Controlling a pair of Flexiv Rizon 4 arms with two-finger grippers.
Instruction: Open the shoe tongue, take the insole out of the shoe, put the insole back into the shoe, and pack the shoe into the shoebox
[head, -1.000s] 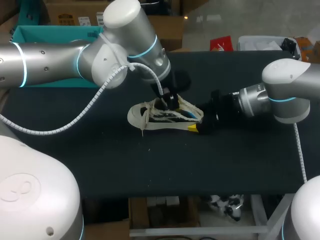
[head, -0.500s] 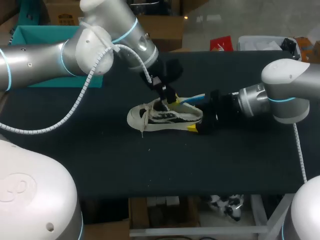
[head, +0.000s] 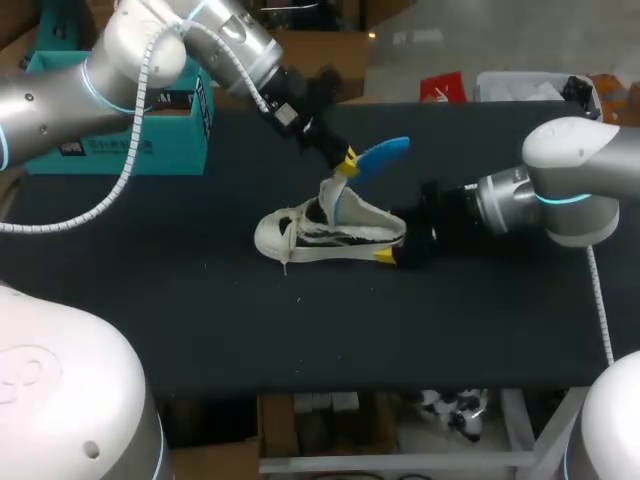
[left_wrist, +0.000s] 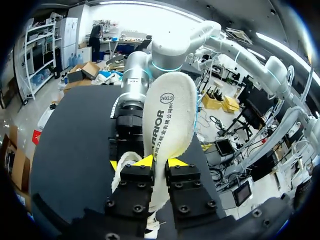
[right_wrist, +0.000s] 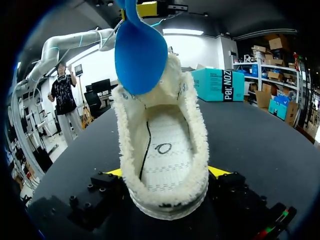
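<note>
A cream low shoe (head: 330, 232) lies on the black table, toe to the left. My right gripper (head: 395, 255) is shut on its heel. In the right wrist view the fleecy heel of the shoe (right_wrist: 165, 165) sits between both yellow fingertips (right_wrist: 220, 171). My left gripper (head: 345, 160) hangs above the shoe's opening, shut on the insole (head: 383, 155), which shows its blue underside. The left wrist view shows the left gripper (left_wrist: 159, 165) pinching the cream-topped insole (left_wrist: 170, 115). The insole (right_wrist: 141, 50) hangs over the shoe mouth, and I cannot tell whether its lower end still touches the shoe.
A teal shoebox (head: 130, 100) stands at the back left of the table (head: 300, 320), also seen behind the shoe in the right wrist view (right_wrist: 220, 84). My right arm (head: 570, 190) stretches in from the right edge.
My left gripper rose up and back from inside the shoe, drawing the insole out with it. The shoe and my right gripper stayed where they were.
</note>
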